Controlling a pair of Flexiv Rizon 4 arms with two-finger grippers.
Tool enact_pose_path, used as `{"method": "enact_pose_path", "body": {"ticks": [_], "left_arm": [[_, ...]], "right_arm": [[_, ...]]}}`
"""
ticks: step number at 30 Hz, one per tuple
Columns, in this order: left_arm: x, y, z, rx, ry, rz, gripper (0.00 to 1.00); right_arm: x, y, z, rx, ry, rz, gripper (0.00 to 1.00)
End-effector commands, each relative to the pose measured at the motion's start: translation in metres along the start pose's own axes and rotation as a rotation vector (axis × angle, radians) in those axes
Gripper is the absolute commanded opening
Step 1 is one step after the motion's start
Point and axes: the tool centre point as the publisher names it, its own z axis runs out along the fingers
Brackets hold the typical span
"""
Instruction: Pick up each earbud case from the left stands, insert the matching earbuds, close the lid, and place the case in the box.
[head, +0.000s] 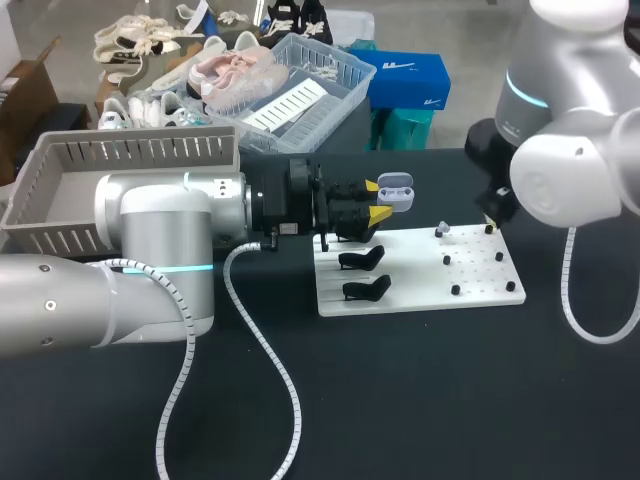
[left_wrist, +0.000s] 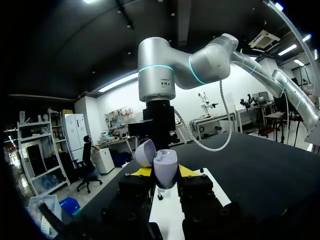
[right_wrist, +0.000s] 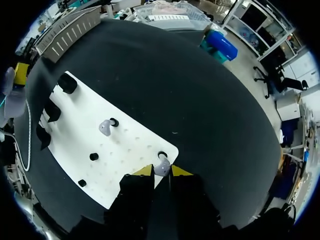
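My left gripper (head: 378, 199) hangs over the white board's (head: 420, 280) far left corner, shut on a lavender earbud case (head: 397, 190). In the left wrist view the case (left_wrist: 165, 169) sits between the yellow tips with its lid (left_wrist: 145, 152) open. My right gripper (right_wrist: 162, 171) is down at the board's (right_wrist: 130, 150) far right corner, its tips shut on a lavender earbud (right_wrist: 161, 167) beside a black peg. A second earbud (right_wrist: 105, 127) rests by another peg mid-board, also seen in the head view as the earbud (head: 443, 230). In the head view a yellow tip of my right gripper shows.
Three black stands (head: 360, 258) (head: 366, 289) stand bare on the board's left part, and several small black pegs (head: 455, 289) dot its right part. A grey slatted box (head: 120, 150) stands at the table's far left, behind my left arm.
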Motion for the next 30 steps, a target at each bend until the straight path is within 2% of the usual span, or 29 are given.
{"method": "enact_pose_path", "body": {"ticks": [1, 4, 6, 26, 28, 30], "left_arm": [[0.001, 0.000, 0.001, -0.002, -0.001, 0.001, 0.00], [0.001, 0.000, 0.001, -0.002, -0.001, 0.001, 0.00], [0.001, 0.000, 0.001, -0.002, -0.001, 0.001, 0.00], [0.001, 0.000, 0.001, -0.002, -0.001, 0.001, 0.00], [0.001, 0.000, 0.001, -0.002, -0.001, 0.001, 0.00], [0.001, 0.000, 0.001, -0.002, -0.001, 0.001, 0.00]], "right_arm": [[0.014, 0.012, -0.016, 0.040, -0.030, -0.001, 0.00], [0.018, 0.020, -0.024, 0.056, -0.044, -0.005, 0.00], [0.020, 0.027, -0.031, 0.022, -0.085, -0.024, 0.00], [0.020, 0.027, -0.031, 0.022, -0.085, -0.024, 0.00], [0.021, 0.034, -0.028, 0.030, -0.059, 0.018, 0.00], [0.025, 0.037, -0.028, 0.000, -0.052, 0.084, 0.00]]}}
